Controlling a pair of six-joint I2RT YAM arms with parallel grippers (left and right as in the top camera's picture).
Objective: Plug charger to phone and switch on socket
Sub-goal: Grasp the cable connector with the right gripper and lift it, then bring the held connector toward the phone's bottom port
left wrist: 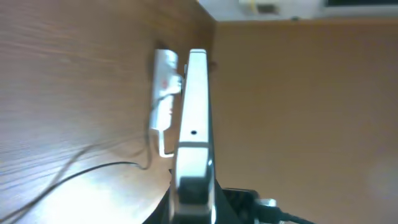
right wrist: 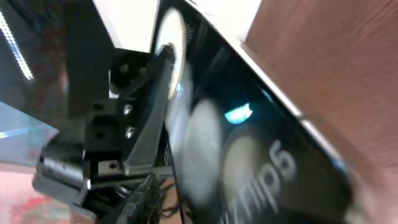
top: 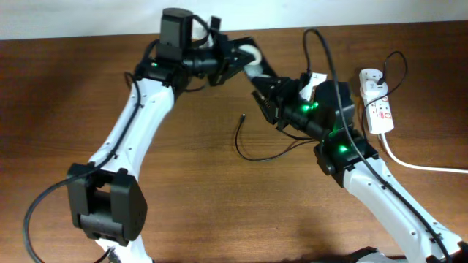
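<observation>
Large pale letters lie across the glossy screen of the small black rectangular phone (right wrist: 261, 155) in the right wrist view, beside two white round shapes and a small cyan glint. They are blurred and cut by the frame edge, so I cannot read them with certainty. The long white plastic power strip (top: 380, 113) carries red markings, too small to read in any view.

The left fingers (top: 228, 60) are narrow, closed on the phone and holding it up off the brown wooden bench (top: 190, 146). In the left wrist view the phone shows edge-on as a thin pale strip running away from the camera, with the power strip beyond it on the bench. The right fingers (top: 265, 98) are just beside the phone, whose screen fills the right wrist view at close range. I cannot tell whether they touch it, but they are partly open.

The thin black charger cable (top: 256, 155) lies loose on the bench. Its small plug tip (top: 242, 115) rests bare on the wood below both sets of fingers, apart from the phone, and the cable curves right under the right arm. The white adapter (top: 369, 79) sits in the far end of the power strip, at the right side of the bench. A thick white cord (top: 420, 165) leaves the strip's near end and runs off to the right.
</observation>
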